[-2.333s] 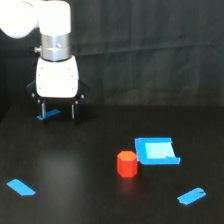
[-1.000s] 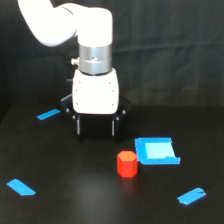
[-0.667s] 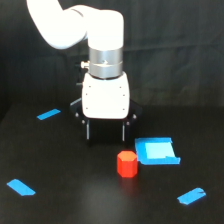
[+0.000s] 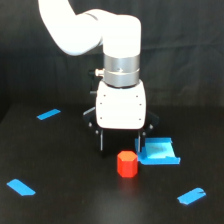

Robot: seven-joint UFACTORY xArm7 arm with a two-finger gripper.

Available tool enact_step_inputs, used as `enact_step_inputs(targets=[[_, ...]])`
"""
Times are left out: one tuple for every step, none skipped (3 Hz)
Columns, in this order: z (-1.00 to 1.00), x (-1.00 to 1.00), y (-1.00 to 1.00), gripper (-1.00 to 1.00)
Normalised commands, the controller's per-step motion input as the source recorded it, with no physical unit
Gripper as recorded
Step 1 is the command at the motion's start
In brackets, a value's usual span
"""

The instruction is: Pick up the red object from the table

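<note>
The red object point(image 4: 127, 164), a small stubby red-orange block, stands on the black table point(image 4: 70, 200) just in front of the arm. My gripper point(image 4: 120, 144) hangs open right above and slightly behind it, its two dark fingers point(image 4: 101, 142) spread wider than the block. Nothing is held between them. The white gripper body and arm rise behind.
A blue square tray-like piece point(image 4: 159, 152) lies touching or nearly touching the block on the exterior view's right. Blue tape strips sit at the left back point(image 4: 48, 114), left front point(image 4: 20, 187) and right front point(image 4: 191, 196). A black curtain hangs behind.
The arm has travelled from the back left toward the front and right, and the gripper now sits over the red block instead of far from it. The block has not moved.
</note>
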Motion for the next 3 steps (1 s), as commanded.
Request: enact_step_inputs(targets=[[-0.04, 0.07, -0.7, 1.0], [-0.15, 0.06, -0.55, 0.88], [-0.17, 0.02, -0.28, -0.06]])
